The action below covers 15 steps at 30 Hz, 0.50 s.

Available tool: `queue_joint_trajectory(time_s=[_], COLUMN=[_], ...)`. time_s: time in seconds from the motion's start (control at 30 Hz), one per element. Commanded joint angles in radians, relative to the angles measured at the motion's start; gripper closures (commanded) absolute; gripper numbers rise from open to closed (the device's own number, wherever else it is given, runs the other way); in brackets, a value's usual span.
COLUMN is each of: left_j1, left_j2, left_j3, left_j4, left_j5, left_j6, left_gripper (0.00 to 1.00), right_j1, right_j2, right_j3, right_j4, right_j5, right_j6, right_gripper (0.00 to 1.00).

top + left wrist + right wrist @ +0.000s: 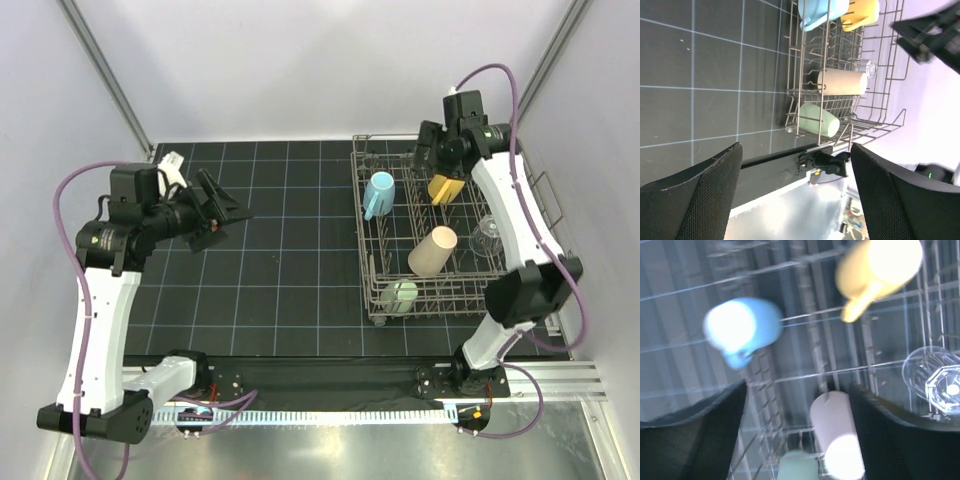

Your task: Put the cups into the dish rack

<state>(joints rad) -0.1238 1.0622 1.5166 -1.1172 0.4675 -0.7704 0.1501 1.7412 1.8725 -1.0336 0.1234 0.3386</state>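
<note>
The grey wire dish rack (368, 262) stands on the right of the mat. In it lie the light blue cup (378, 190), the yellow mug (446, 188), the tan tumbler (432, 250), the pale green cup (400, 296) and the clear glass (488, 232). My right gripper (436, 158) hovers open and empty above the rack's far end; its view shows the blue cup (742, 330), yellow mug (880, 267), tumbler (837, 440) and glass (937, 385) below. My left gripper (222, 212) is open and empty over the mat's left side, aimed toward the rack (840, 100).
The black gridded mat (280, 260) covers the table. A metal strip and cable track (330, 410) run along the near edge. White walls close in on the left, right and far sides; the right arm leans over the rack's right side.
</note>
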Motion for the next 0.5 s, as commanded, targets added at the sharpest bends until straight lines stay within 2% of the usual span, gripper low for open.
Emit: queue_joint_trajectory(time_s=[0.0, 0.07, 0.2, 0.33, 0.47], left_j1=[0.001, -0.020, -0.134, -0.284, -0.342], left_j2=[0.025, 0.044, 0.109, 0.130, 0.047], left_j3=[-0.045, -0.064, -0.044, -0.042, -0.214], left_j4=[0.091, 0.144, 0.166, 0.220, 0.393], left_j5=[0.074, 0.089, 0.018, -0.070, -0.107], left_j6=[-0.044, -0.073, -0.055, -0.075, -0.139], left_gripper=[0.14, 0.14, 0.07, 0.06, 0.06], right_j1=[0.081, 0.112, 0.143, 0.158, 0.160], right_j2=[-0.141, -0.189, -0.345, -0.544, -0.678], right_j3=[0.070, 0.047, -0.072, -0.196, -0.356], right_j4=[-0.074, -0.098, -0.083, -0.036, -0.008], right_j5=[-0.030, -0.060, -0.100, -0.148, -0.153], right_j6=[-0.039, -0.035, -0.012, -0.018, -0.045], right_gripper=[0.15, 0.01, 0.00, 0.00, 0.00])
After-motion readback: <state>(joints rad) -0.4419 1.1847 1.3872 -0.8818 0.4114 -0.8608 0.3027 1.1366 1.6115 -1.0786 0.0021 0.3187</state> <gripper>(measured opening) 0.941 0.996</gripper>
